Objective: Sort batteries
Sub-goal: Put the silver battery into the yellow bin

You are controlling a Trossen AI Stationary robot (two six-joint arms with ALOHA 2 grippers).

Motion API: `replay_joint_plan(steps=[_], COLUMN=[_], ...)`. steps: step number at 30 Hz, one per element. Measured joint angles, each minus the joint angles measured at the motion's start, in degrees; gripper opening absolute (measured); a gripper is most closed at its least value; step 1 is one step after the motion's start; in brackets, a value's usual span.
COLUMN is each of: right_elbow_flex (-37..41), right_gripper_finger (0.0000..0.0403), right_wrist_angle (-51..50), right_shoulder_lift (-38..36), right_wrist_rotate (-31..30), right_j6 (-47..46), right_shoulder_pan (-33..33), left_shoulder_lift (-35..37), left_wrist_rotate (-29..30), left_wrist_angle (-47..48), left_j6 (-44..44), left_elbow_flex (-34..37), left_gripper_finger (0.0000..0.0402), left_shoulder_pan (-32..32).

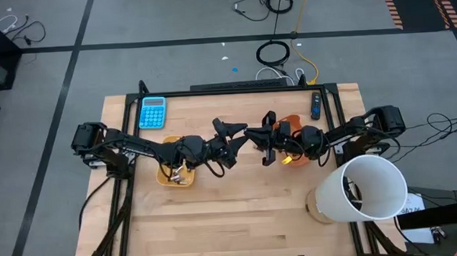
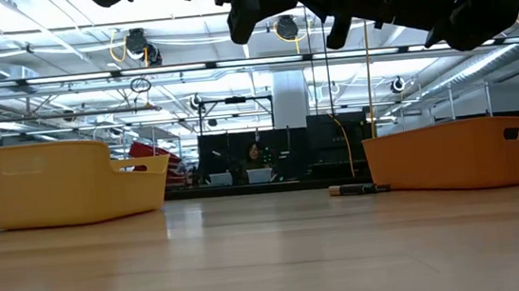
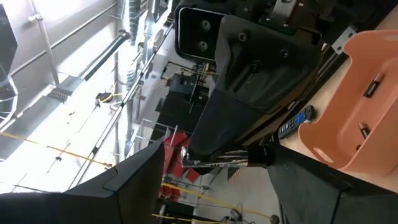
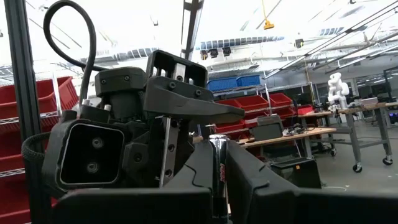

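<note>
Your two claws meet above the tabletop (image 1: pixel 241 221): right claw (image 4: pixel 217 168) clamped on a silvery battery (image 4: pixel 217 152), left claw (image 1: pixel 230 129) spread apart facing it, between the yellow and orange trays (image 1: pixel 289 125)

Blue calculator (image 1: pixel 152 112), yellow tray (image 1: pixel 167 178), orange tray (image 1: pixel 291 121), silvery battery (image 4: pixel 217 163).

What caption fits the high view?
Two dark arms meet mid-table between a yellow plastic tray and an orange plastic tray.

Pale wood table (image 1: pixel 241 213), smooth, matt grain. Glossy plastic trays: yellow (image 2: pixel 63 184), orange (image 2: pixel 460 150). Shiny metal battery (image 4: pixel 217 163) btwn matt black plastic fingers (image 4: pixel 261 183).
</note>
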State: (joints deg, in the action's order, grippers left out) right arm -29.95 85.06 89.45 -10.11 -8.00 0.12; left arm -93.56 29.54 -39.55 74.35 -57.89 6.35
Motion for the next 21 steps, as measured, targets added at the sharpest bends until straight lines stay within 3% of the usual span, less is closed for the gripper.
replay_joint_plan(steps=[9,17,21], right_elbow_flex=[0.0,0.0,0.0], right_gripper_finger=[0.0004,0.0004,0.0004], right_wrist_angle=[-0.6,-0.6,-0.8], right_shoulder_lift=[0.0,-0.1,-0.1], right_wrist_rotate=[0.0,-0.1,-0.2], right_j6=[-0.3,-0.3,-0.3], right_shoulder_pan=[0.0,0.0,0.0], left_shoulder_lift=[0.0,0.0,0.0], left_wrist_rotate=[-0.1,-0.4,-0.4], left_wrist_angle=[0.0,0.3,0.9], left_j6=[1.0,1.0,1.0], left_elbow_flex=[0.0,0.0,0.0], left_gripper_finger=[0.0281,0.0207,0.0202], left_shoulder_pan=[0.0,0.0,0.0])
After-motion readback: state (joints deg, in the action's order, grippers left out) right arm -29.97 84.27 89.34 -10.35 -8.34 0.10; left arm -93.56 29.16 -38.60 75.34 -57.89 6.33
